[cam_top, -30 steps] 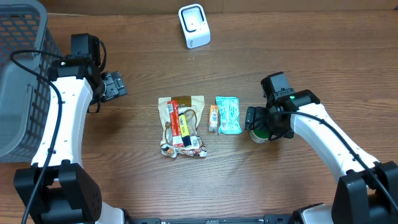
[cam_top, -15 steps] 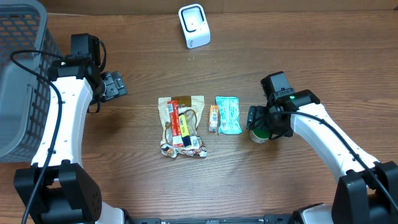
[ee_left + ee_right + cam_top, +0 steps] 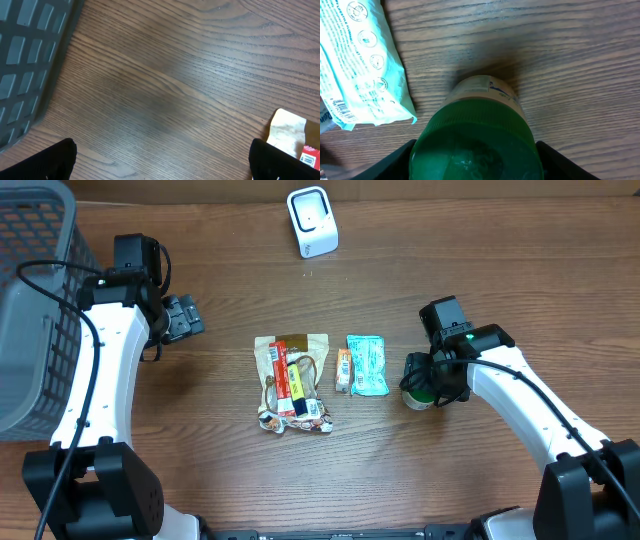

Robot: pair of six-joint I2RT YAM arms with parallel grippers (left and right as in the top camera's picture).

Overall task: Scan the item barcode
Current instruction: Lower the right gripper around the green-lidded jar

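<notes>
We're on the pick-up: our right gripper (image 3: 475, 152) straddles the green-lidded jar (image 3: 476, 127) just right of the teal packet (image 3: 367, 364), jaws hugging its lid though we can't tell if they bite, so next comes a squeeze and a lift to the scanner (image 3: 312, 221).

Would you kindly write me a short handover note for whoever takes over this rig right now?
Left gripper: open, empty, over bare table near the basket.
Right gripper: jaws either side of the jar at its green lid; a firm grip cannot be confirmed.
Things: jar upright on the table, right of the teal packet; brown pouch at centre; white scanner at the far edge.
Done: jar reached.
Left to do: lift it and show its barcode to the scanner.
</notes>
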